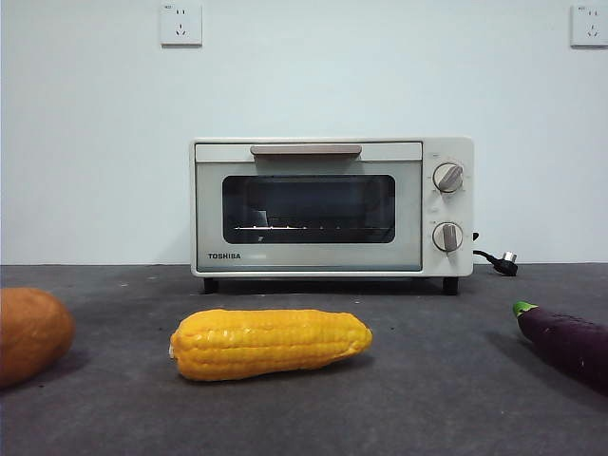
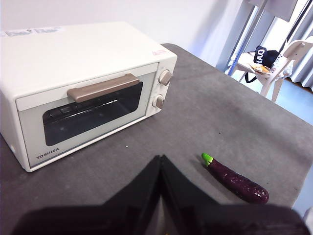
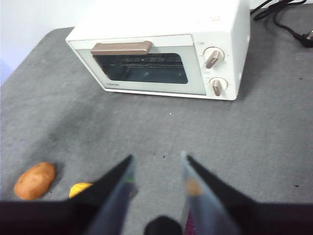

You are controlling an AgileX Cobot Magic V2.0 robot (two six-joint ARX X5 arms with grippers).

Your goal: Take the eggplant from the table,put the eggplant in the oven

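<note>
The dark purple eggplant [image 1: 567, 344] with its green cap lies on the grey table [image 1: 427, 408] at the right edge of the front view, well in front of the oven. The cream Toshiba oven [image 1: 332, 207] stands at the back with its glass door closed. Neither arm shows in the front view. In the left wrist view my left gripper [image 2: 160, 162] hangs shut and empty above the table, with the eggplant [image 2: 235, 179] a short way off and the oven [image 2: 88, 88] beyond. My right gripper [image 3: 157, 159] is open and empty above the table, facing the oven [image 3: 161, 54].
A yellow corn cob [image 1: 271, 343] lies in front of the oven's door. An orange-brown rounded vegetable [image 1: 30, 334] sits at the left edge. The oven's black power cord [image 1: 499, 259] trails off behind it to the right. The table's edge runs close to the eggplant.
</note>
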